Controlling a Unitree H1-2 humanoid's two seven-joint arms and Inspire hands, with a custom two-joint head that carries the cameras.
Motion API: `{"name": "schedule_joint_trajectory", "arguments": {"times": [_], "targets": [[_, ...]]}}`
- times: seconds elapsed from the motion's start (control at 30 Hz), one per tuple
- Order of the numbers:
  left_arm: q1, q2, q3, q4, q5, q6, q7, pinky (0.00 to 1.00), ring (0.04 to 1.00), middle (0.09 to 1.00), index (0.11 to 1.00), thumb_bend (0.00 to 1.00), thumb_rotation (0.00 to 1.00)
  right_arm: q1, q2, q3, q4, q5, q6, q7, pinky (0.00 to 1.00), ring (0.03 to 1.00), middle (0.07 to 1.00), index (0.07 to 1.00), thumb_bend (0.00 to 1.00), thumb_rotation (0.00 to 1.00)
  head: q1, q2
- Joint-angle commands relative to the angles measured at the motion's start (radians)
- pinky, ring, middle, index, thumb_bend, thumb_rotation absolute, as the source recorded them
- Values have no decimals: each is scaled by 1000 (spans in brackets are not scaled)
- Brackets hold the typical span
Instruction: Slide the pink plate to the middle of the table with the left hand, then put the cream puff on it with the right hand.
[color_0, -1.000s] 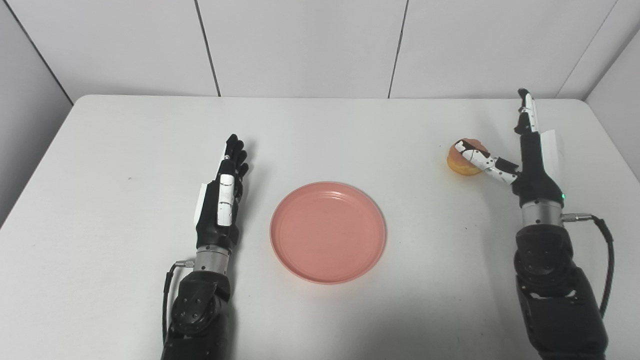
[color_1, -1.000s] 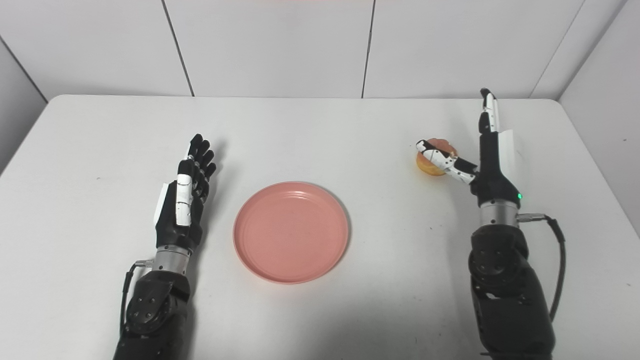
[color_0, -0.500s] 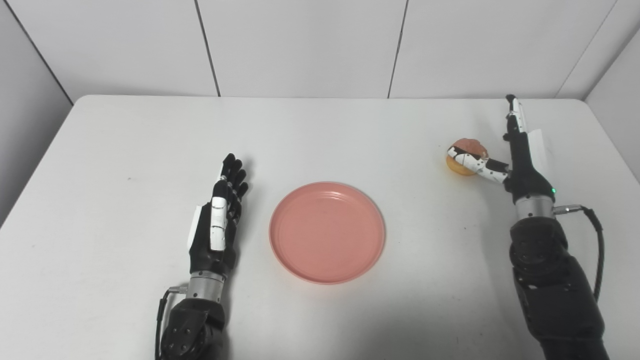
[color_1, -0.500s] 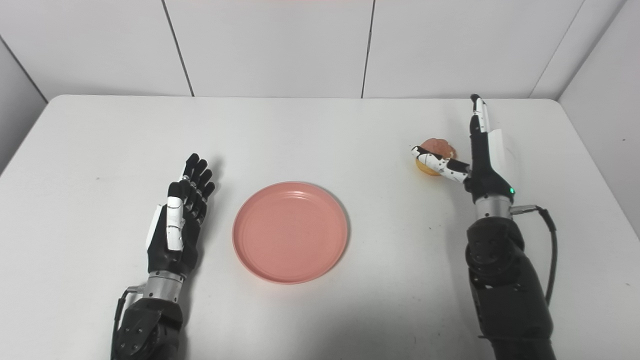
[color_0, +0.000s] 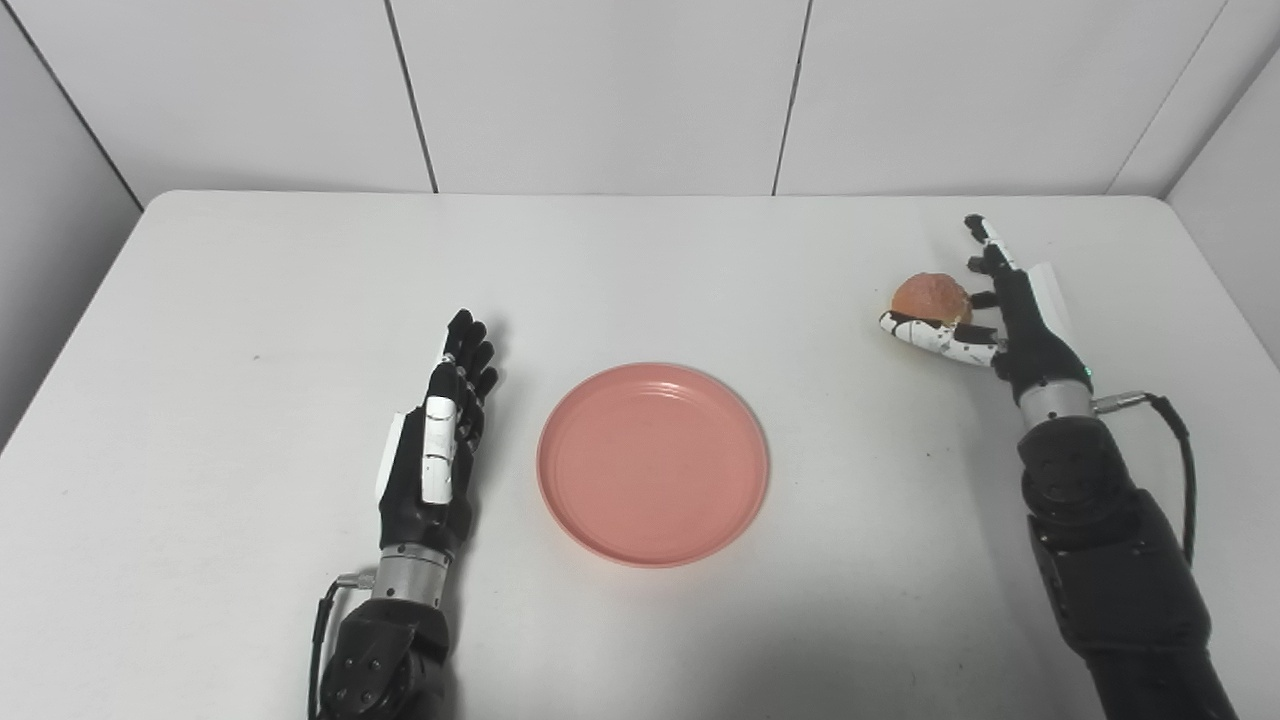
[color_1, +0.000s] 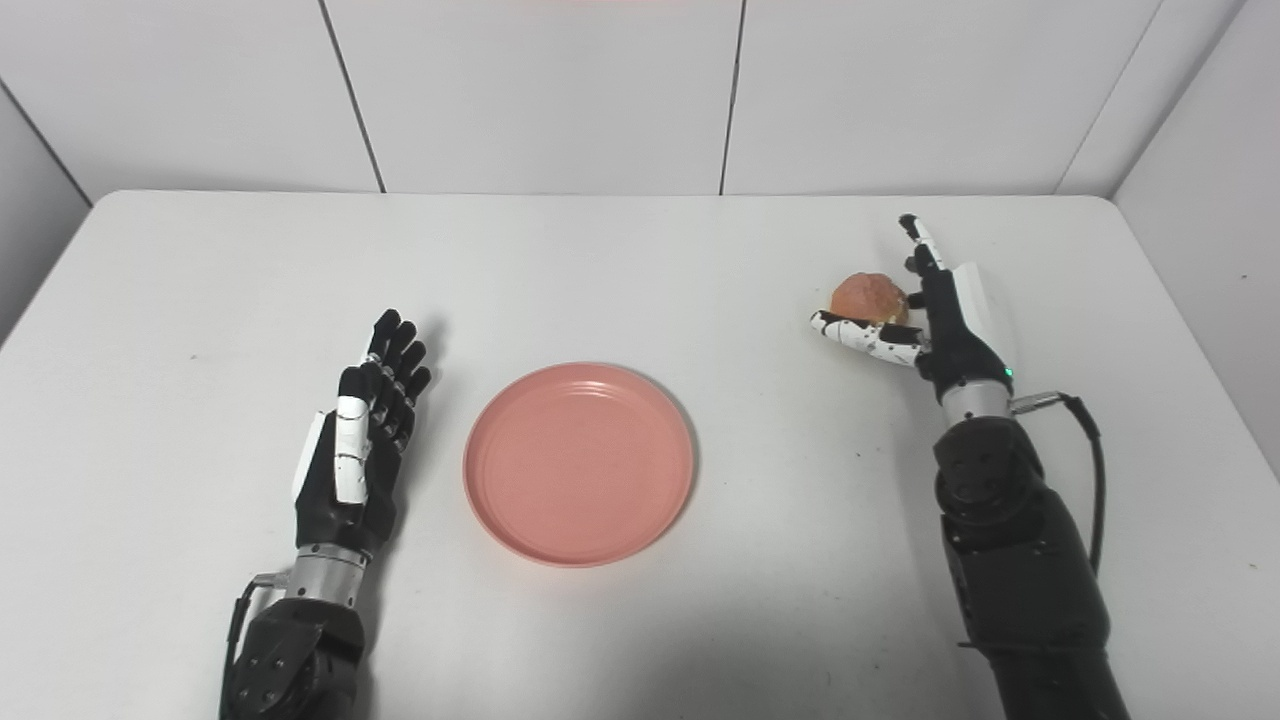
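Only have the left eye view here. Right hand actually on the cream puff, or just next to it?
Observer: From the right eye view, the right hand cups the cream puff, with the thumb in front and the fingers behind. I cannot confirm a closed grip.
Operator: Puff off the table?
Observer: Cannot tell. Neither view shows a clear gap above the table.
Operator: Plate and left hand?
Observer: The pink plate sits mid-table with nothing on it. The left hand is open to its left, and there is a strip of table between them.
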Motion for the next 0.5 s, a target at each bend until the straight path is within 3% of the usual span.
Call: {"name": "schedule_joint_trajectory", "arguments": {"times": [0.0, 0.13, 0.47], "targets": [[61, 17, -3, 70, -2, 7, -16, 1000, 1000, 1000, 1000, 669, 1000, -50, -22, 2, 5, -11, 12, -11, 753, 887, 939, 923, 839, 328, 1, 1], [64, 17, -2, 61, -9, 15, -14, 1000, 1000, 1000, 1000, 671, 1000, -71, -23, 23, 43, -39, 30, -22, 784, 903, 942, 923, 829, 327, 4, 2], [64, 22, 2, 77, -24, -3, -21, 1000, 1000, 1000, 1000, 674, 1000, -104, -25, 76, 134, -124, 15, -80, 753, 872, 911, 897, 801, 263, 7, 9]]}}
